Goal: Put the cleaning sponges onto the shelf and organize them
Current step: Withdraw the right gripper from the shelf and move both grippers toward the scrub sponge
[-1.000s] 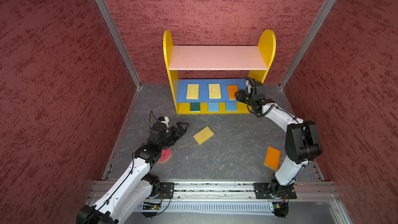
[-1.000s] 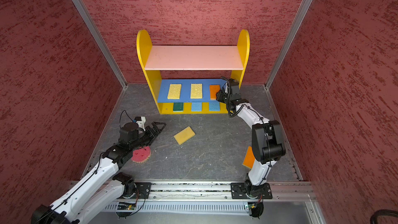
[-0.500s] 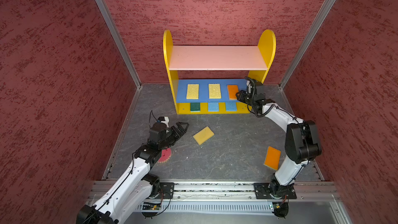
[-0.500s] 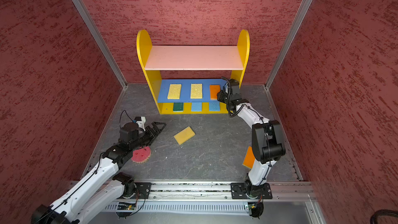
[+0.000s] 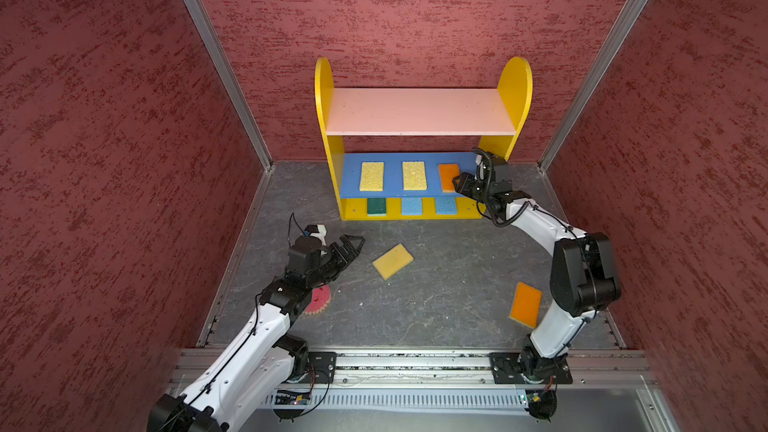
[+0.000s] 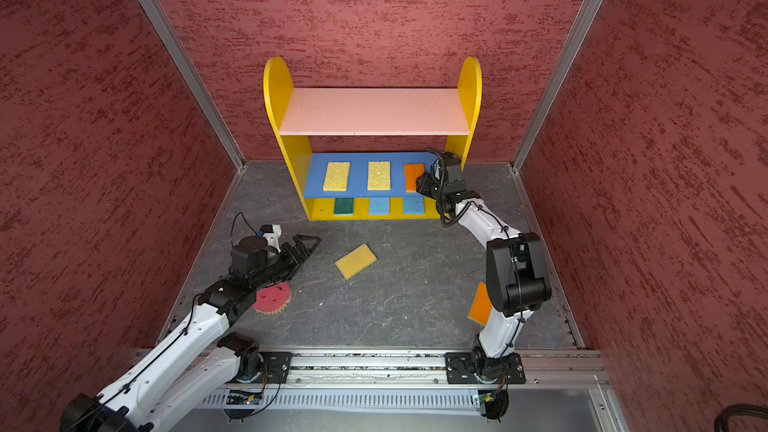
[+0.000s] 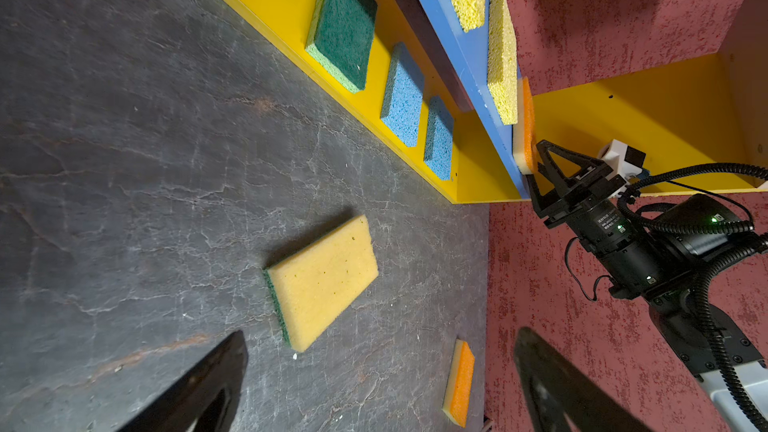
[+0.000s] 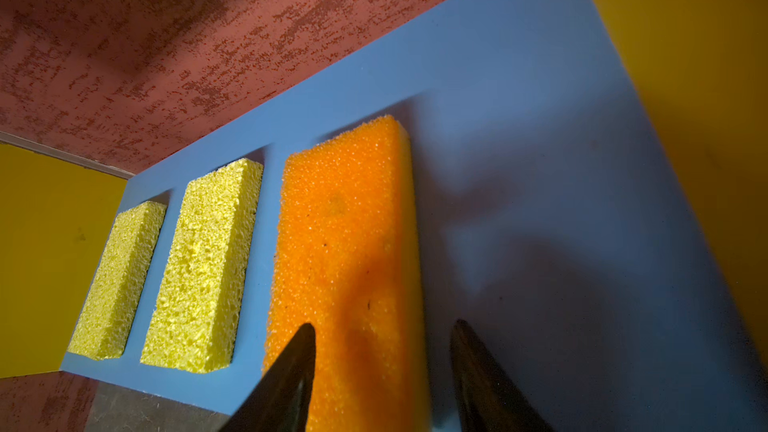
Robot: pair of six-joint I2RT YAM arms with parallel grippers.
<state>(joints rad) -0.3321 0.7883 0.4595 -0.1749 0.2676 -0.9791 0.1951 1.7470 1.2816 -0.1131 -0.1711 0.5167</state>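
Both top views: right arm (image 5: 540,224) outstretched, end effector (image 5: 457,182) at orange sponge (image 5: 448,173)

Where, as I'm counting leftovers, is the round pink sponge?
In both top views the pink sponge lies on the floor, partly under the left arm, left of the yellow sponge.

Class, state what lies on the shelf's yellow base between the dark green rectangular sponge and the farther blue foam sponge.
A second blue rectangular foam sponge, flat, apart from both; both top views show it.
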